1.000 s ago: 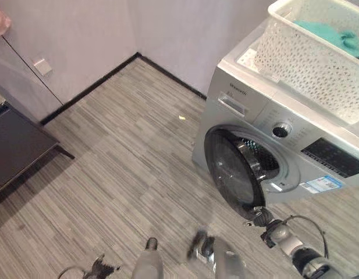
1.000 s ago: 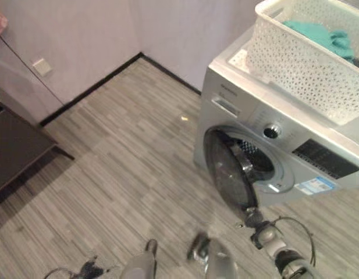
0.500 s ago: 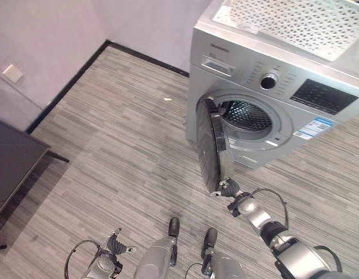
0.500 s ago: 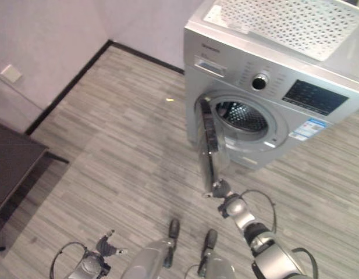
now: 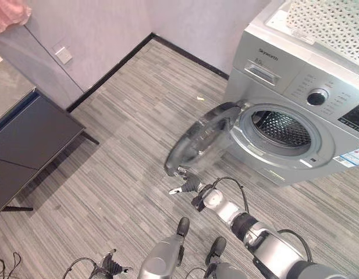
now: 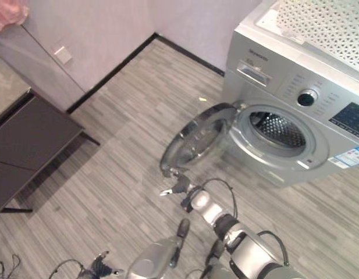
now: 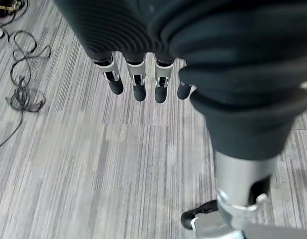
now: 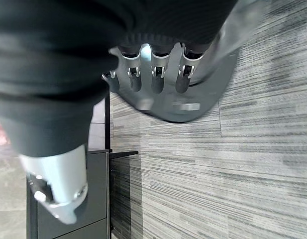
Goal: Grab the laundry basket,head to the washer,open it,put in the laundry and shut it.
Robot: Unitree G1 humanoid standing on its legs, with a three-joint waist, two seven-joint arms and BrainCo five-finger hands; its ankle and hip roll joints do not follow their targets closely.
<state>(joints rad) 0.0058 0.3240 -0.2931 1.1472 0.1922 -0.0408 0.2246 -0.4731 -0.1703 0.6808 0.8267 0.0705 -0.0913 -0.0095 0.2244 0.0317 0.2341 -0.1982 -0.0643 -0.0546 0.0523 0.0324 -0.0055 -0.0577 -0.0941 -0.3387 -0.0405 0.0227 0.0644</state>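
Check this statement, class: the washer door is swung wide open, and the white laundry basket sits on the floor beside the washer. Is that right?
Not quite. The washer door is swung wide open, but the white laundry basket sits on top of the washer, not on the floor, as the left eye view shows.

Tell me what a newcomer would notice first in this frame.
The washer at right, its round door swung wide open over the floor, exposing the drum. The right robot hand sits at the door's lower edge, and a white basket rests on top of the washer.
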